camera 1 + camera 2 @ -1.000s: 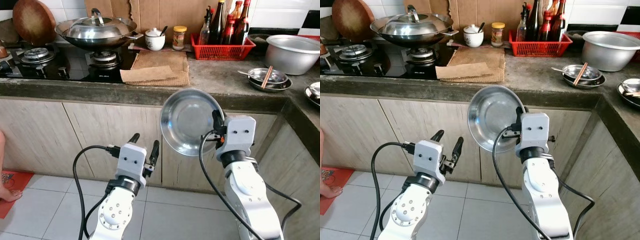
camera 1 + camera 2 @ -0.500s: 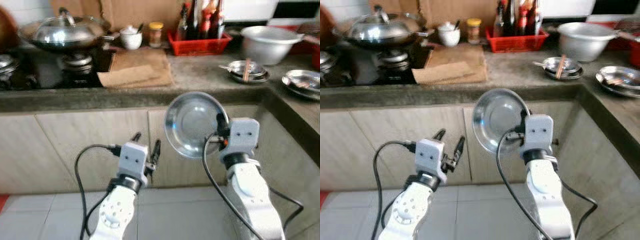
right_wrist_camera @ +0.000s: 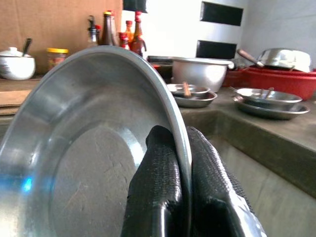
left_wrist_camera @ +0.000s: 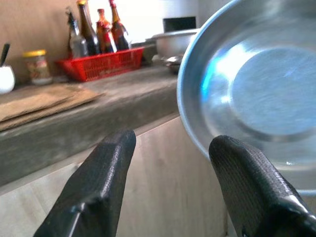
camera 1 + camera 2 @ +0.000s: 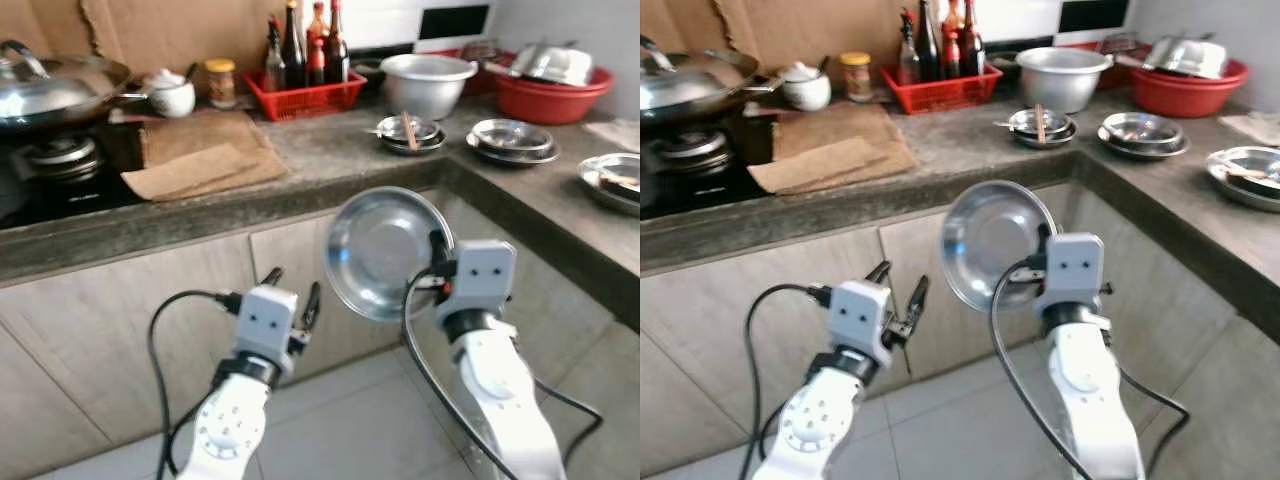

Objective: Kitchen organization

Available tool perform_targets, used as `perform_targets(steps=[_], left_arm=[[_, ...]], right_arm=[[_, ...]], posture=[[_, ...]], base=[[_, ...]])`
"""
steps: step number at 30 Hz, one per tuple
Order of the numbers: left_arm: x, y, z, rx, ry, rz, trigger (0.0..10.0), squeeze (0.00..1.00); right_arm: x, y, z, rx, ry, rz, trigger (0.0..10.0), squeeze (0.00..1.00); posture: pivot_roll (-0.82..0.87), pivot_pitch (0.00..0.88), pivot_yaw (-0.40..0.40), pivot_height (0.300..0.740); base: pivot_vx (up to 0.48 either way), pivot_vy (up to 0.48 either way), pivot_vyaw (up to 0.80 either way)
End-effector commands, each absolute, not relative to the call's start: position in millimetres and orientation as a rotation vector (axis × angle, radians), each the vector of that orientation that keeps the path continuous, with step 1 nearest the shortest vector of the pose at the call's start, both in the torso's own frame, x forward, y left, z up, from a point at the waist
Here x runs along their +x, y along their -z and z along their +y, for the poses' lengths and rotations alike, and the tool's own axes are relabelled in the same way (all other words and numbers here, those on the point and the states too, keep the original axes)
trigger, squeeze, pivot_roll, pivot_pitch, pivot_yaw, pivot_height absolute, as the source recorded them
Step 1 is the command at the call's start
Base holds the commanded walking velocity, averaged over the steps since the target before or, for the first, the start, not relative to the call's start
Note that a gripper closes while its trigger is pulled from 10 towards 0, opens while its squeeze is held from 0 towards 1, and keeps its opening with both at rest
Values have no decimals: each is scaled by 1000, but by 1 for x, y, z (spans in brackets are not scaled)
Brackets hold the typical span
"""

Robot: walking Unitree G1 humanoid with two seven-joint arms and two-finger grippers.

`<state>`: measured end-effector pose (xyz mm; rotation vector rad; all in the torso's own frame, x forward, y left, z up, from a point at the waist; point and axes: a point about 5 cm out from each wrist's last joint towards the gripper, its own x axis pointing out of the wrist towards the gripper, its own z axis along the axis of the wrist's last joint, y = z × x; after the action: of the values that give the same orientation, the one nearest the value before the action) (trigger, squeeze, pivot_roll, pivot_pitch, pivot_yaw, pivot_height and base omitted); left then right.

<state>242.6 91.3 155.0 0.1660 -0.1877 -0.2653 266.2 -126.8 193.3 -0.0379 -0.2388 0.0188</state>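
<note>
Kitchen corner, grey stone countertop point(image 5: 330, 150) running across the upper half of the frame and turning down the right side; pale wood-grain cabinet doors point(image 5: 120, 310) below, light floor tiles point(image 5: 360, 430) at the bottom.

Right gripper point(image 5: 436, 262), centre-right: fingers pinched shut on the rim of a shallow stainless steel pan point(image 5: 385, 250). Pan held on edge, upright, hollow side facing the camera, in front of the cabinet and below the counter edge. Right wrist view confirms it: one finger on either side of the rim, pan point(image 3: 84, 148) to one side of the fingers.

Left gripper point(image 5: 293, 292), lower centre-left: fingers spread apart, nothing between them. Raised in front of the cabinet, near the pan's lower left edge but not touching. In the left wrist view the pan point(image 4: 256, 89) sits beyond the fingertips.

On the counter, upper left: wok with lid point(image 5: 50, 85) on a gas burner point(image 5: 55, 155). Beside it, flat pieces of cardboard point(image 5: 200, 155). Behind those, white lidded pot point(image 5: 172, 93) and a yellow-capped jar point(image 5: 221, 82). Red basket point(image 5: 310, 95) holding dark bottles point(image 5: 300, 45), top centre. To its right, a large metal bowl point(image 5: 428, 82); in front of it a small steel dish with chopsticks point(image 5: 408, 132) and another steel dish point(image 5: 512, 138). Red basin point(image 5: 550, 90) with metalware at the upper right. One more steel dish point(image 5: 612, 180) at the right edge.
</note>
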Motion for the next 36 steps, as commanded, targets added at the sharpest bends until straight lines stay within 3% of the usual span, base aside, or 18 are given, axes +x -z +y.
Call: perform_targets(steps=[1,10,16,28,36], left_arm=[[242,-156,85,149,289,-191,10000,0],[241,-156,84,149,297,-189,10000,0],[241,-155,83,146,303,-176,10000,0],[241,-155,82,143,315,-172,10000,0],[241,-155,81,142,320,-173,10000,0]], right_arm=[[265,-202,-133,-47,1,-279,10000,0],[264,-202,-132,-48,5,-276,10000,0],[264,-201,-132,-46,8,-271,10000,0],[263,-197,-133,-47,16,-255,10000,0],[263,-195,-133,-48,19,-245,10000,0]], posture=[[96,51,-7,740],[94,46,-4,740],[96,52,-4,740],[97,59,-3,740],[96,64,1,740]], base=[[0,0,-800],[0,0,-800],[0,416,-800],[0,0,-800],[0,356,-800]])
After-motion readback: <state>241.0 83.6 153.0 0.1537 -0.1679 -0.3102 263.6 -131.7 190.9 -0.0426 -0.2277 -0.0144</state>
